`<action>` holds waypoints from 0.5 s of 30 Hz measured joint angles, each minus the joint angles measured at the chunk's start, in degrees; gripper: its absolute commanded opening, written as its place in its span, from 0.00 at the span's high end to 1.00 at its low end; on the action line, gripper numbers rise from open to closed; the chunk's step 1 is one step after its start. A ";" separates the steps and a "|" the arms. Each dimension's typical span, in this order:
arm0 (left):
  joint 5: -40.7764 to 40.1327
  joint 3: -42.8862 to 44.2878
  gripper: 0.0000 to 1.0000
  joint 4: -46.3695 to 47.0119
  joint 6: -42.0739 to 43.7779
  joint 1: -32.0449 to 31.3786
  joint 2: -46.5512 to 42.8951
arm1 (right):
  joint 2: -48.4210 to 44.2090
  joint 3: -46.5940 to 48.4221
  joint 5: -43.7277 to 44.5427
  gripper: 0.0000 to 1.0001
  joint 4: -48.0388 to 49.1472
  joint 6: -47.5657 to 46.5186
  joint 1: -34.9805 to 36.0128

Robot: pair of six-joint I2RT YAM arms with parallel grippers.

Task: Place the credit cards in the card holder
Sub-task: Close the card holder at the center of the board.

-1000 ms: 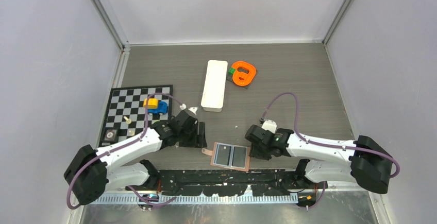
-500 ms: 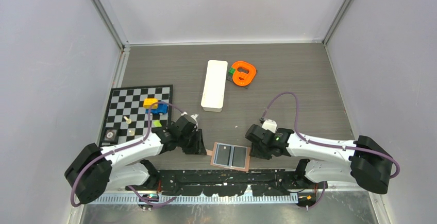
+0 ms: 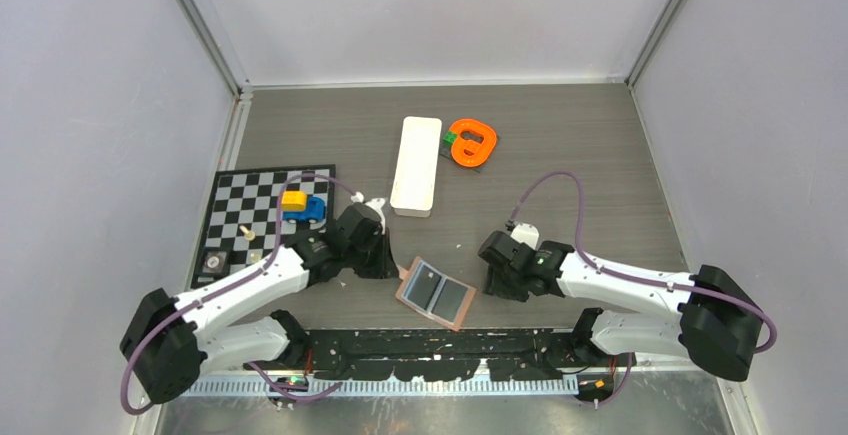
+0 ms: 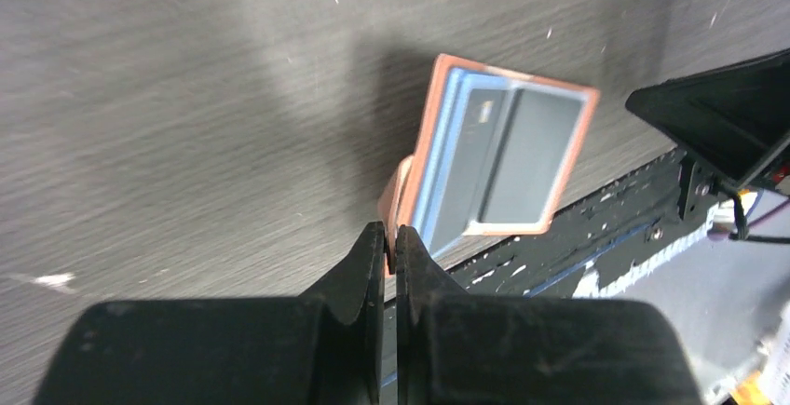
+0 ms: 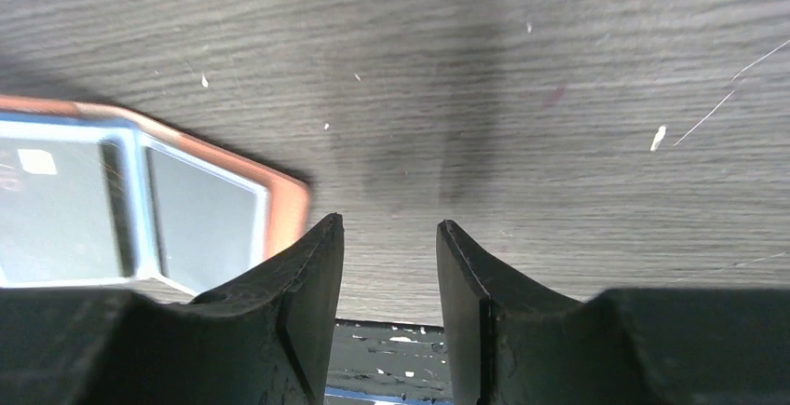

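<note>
Pinching the card holder by its snap tab, the left gripper has clamped shut and swung it askew, just ahead of its fingertips. The right gripper hangs parted and empty, just right of it. This probably steadies it for loading cards.

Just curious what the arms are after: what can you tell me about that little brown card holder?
The card holder lies open and askew near the table's front edge: tan leather-like rim, pale blue lining, two dark grey panels side by side. The left gripper is shut on the small tab at its left edge; the right gripper stands open nearby.
</note>
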 measured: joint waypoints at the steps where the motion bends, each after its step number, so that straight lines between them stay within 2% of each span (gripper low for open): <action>1: -1.57 1.84 1.00 -2.01 1.22 0.11 -0.68 | 0.00 0.33 0.00 0.50 -0.15 -0.52 -0.61; 4: -5.55 6.80 1.00 -6.99 4.48 0.31 -2.49 | -0.11 1.18 0.00 0.47 -0.39 -1.90 -2.36; 7: -5.95 9.81 1.00 -9.01 7.10 0.39 -2.91 | -0.48 1.51 0.00 0.46 -0.55 -2.99 -3.54; 10: -2.19 10.19 1.00 -8.04 7.78 0.46 -1.51 | -0.50 1.55 0.00 0.46 -0.68 -3.65 -4.13; 15: 4.50 8.90 1.00 -0.50 5.73 -1.81 6.05 | -0.50 1.55 -0.33 0.45 0.13 -4.04 -4.24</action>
